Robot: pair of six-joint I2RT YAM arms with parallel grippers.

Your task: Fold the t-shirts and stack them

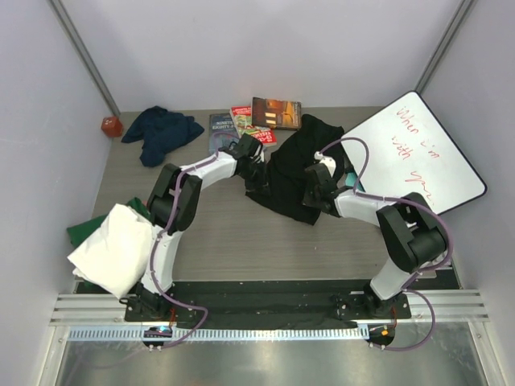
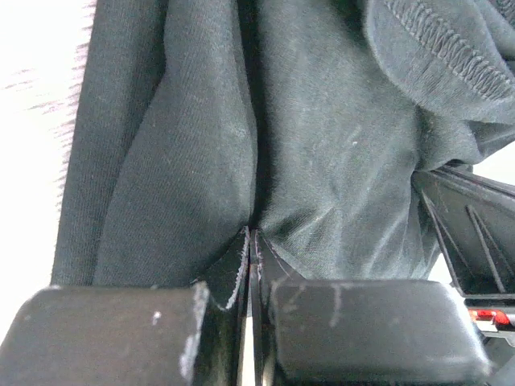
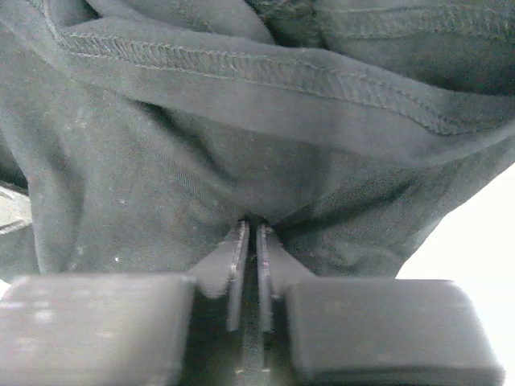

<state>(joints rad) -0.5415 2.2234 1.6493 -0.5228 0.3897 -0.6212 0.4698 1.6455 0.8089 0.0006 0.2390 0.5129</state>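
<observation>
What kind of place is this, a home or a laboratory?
Probably a robot test booth: plain white walls enclose a small table, a metal mounting rail runs along its near edge, and a black t-shirt, books and a whiteboard look like props.

Black t-shirt point(image 1: 290, 173) at the centre of a grey-brown desk point(image 1: 241, 237), navy t-shirt point(image 1: 161, 133) at ten o'clock, white t-shirt point(image 1: 117, 245) and green t-shirt point(image 1: 80, 232) at eight, red-and-dark-covered books point(image 1: 256, 119) at twelve, white board point(image 1: 414, 149) with red handwriting at two o'clock.
</observation>
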